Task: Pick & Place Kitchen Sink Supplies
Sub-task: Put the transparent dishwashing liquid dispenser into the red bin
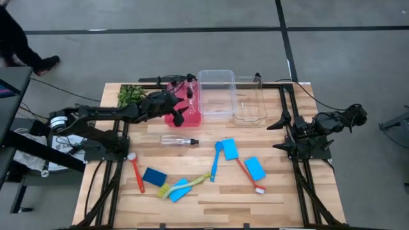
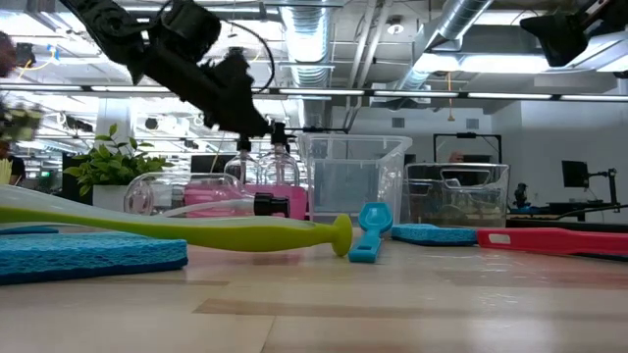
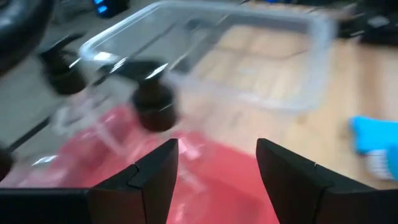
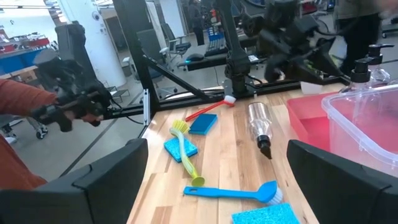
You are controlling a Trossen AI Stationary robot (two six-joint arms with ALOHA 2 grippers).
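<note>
High view: the left gripper (image 1: 181, 114) hovers spread and empty over the red tray (image 1: 192, 117), where two pump bottles (image 1: 190, 91) already stand at about eleven o'clock from the table's centre; the right gripper (image 1: 282, 121) waits wide open at the three o'clock edge. One clear bottle (image 1: 178, 140) lies on its side near the table's middle, just at six o'clock of the tray; sponges (image 1: 154, 176) and brushes (image 1: 137, 173) are scattered from seven to four o'clock. Low view: the lying bottle (image 2: 196, 199) shows behind a yellow-green brush (image 2: 186, 232), with a blue sponge (image 2: 88, 257) close by. Left wrist view: the fingers (image 3: 152, 171) stand apart above the tray, a black pump head (image 3: 152, 102) just ahead. Right wrist view: the open fingers (image 4: 112, 171) frame the lying bottle (image 4: 258, 124) and brushes. That bottle looks light, smooth and likely to roll, so it is probably best pinched across its body near the black cap; the sponges should squash under pressure, while the stiff, slim brushes suit a grip at mid-handle.
</note>
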